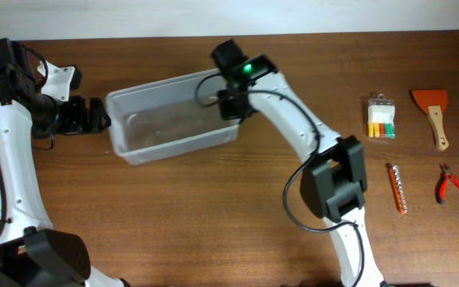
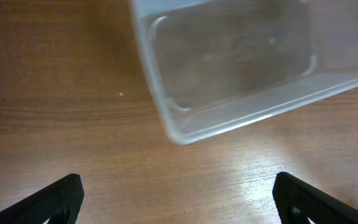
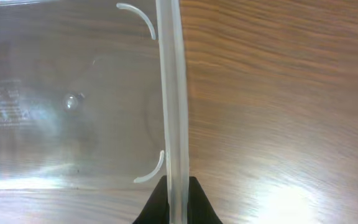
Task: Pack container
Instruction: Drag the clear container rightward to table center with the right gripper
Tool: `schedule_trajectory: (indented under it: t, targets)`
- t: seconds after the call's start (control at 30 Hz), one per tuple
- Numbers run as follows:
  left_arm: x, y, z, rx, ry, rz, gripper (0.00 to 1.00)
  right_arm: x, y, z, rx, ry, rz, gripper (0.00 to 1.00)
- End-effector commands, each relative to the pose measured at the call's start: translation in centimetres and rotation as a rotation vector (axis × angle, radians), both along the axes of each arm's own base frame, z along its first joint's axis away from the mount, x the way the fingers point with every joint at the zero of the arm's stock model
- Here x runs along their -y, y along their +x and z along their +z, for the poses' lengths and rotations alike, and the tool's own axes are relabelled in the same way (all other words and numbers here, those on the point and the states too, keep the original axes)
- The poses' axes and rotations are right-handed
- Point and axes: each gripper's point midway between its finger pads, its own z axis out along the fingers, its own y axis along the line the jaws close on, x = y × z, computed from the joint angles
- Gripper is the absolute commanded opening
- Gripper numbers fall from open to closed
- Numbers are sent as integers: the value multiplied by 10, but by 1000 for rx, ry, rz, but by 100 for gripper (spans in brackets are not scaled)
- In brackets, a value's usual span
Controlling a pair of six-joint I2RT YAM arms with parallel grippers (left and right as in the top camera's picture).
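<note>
Left fingers (image 2: 51, 202) spread wide, right fingers (image 3: 202, 211) pinched tight

No readable text, brand or number in any view. The container (image 3: 55, 74) floor carries faint embossed marks at 9 o'clock in the right wrist view, too blurred to read; the small pack (image 1: 382, 118) of coloured pieces on the surface (image 1: 213, 215) at 3 o'clock in the overhead view is too small to show any print. A green light (image 1: 248, 69) glows on the right arm (image 1: 293, 119) near 12 o'clock, no characters.
</note>
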Motion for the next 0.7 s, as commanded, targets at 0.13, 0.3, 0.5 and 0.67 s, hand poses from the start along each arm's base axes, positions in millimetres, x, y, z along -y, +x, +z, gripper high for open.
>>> schedule_trajectory:
  t: [0.13,0.3,0.5,0.67]
  targets:
    - [0,5,7,26,-11,3,99,80,-5,6,-133,-83,-146,4]
    - [-1,8,8,41,-6,3,99,117,-24,8,-242,-118,-206,4]
    - [-2,12,9,54,-3,2,99,131,-49,21,-323,-153,-175,4]
    - [-2,12,9,54,-3,2,99,134,-61,41,-326,-157,-128,4]
